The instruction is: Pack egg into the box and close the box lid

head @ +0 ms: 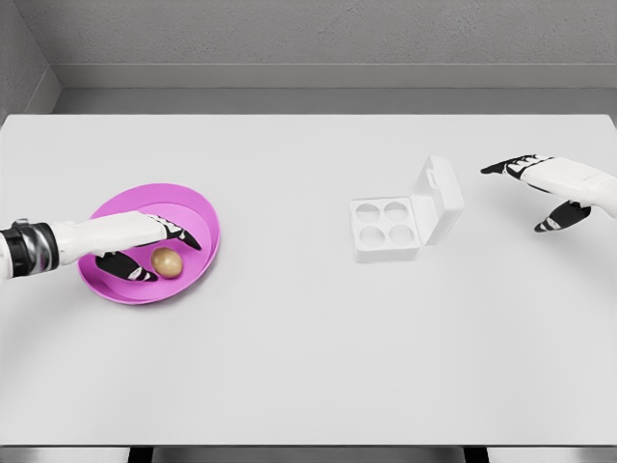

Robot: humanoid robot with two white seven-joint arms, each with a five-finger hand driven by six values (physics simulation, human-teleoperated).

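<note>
Nearest the camera, toward the left edge of the white table [289, 376], a shallow magenta bowl [198, 207] is seen. A single egg [167, 261], tan-brown, smooth and oval, is lying inside the bowl near its front rim.

The left hand [145, 246] is extended over the bowl from the left edge of the table. Its fingers [183, 234] are spread apart above the egg and its thumb [125, 268] is placed just beside the egg on the left; no grasp is made, and contact with the egg cannot be confirmed.

A white egg box [386, 230] is set right of the table's centre, well apart from the bowl. Four round empty wells are visible in its base, and its lid [442, 198] is hinged open and tilted back on the right side.

The right hand [549, 188] is held near the right edge of the table, beside the box but apart from it. Its fingers [511, 166] are relaxed and apart, and nothing is held.

A grey wall [308, 39] is seen beyond the far edge of the table.
</note>
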